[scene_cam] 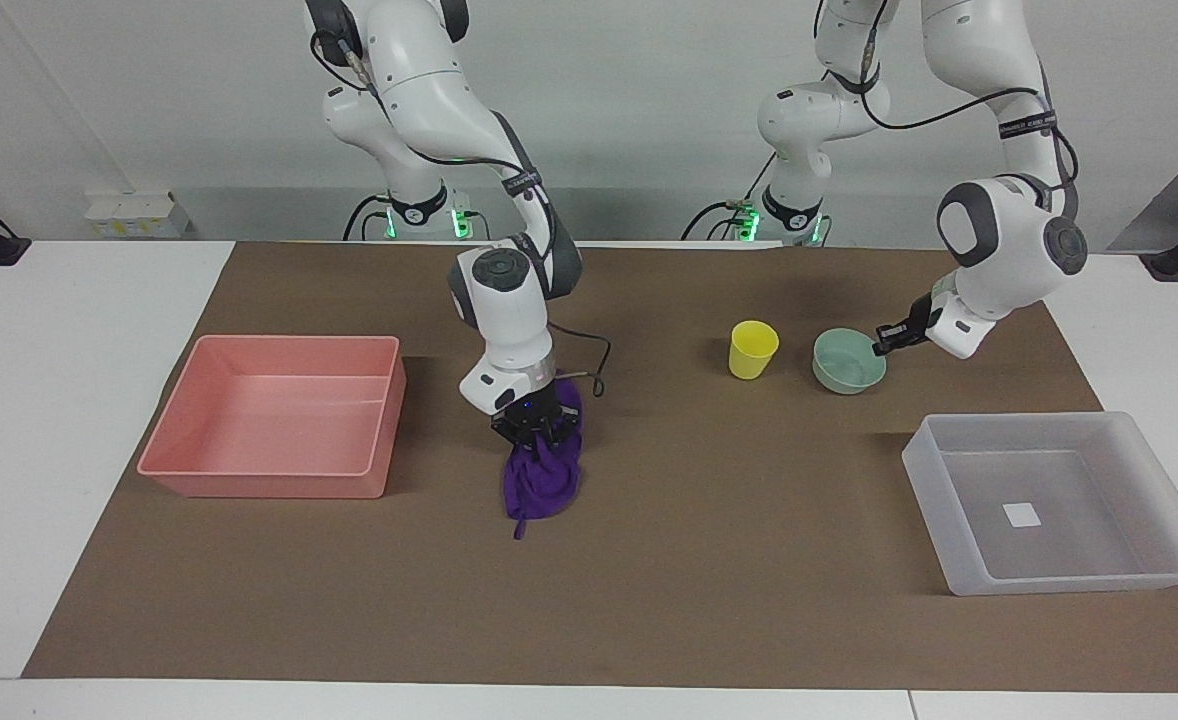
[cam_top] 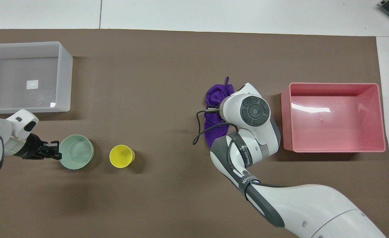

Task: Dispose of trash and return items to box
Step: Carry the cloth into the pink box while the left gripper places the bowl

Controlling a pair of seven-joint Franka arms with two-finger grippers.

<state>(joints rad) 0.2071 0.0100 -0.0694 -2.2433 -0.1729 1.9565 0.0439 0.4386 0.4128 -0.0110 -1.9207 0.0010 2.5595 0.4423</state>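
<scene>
The deep-purple cloth (scene_cam: 541,487) lies bunched on the brown mat beside the pink tray; it also shows in the overhead view (cam_top: 216,95). My right gripper (scene_cam: 538,438) is down on its upper part and shut on it; in the overhead view the arm's own wrist hides the gripper. The yellow cup (scene_cam: 753,349) (cam_top: 122,156) stands upright beside the mint-green bowl (scene_cam: 849,364) (cam_top: 77,152). My left gripper (scene_cam: 884,345) (cam_top: 56,154) is at the bowl's rim on the side toward the left arm's end. The translucent box (scene_cam: 924,468) (cam_top: 65,76) holds only its white sticker.
A pink rectangular tray (scene_cam: 269,482) (cam_top: 333,149) stands toward the right arm's end of the table, with nothing in it. The brown mat (scene_cam: 729,560) covers most of the white table. The right arm's black cable loops just above the cloth.
</scene>
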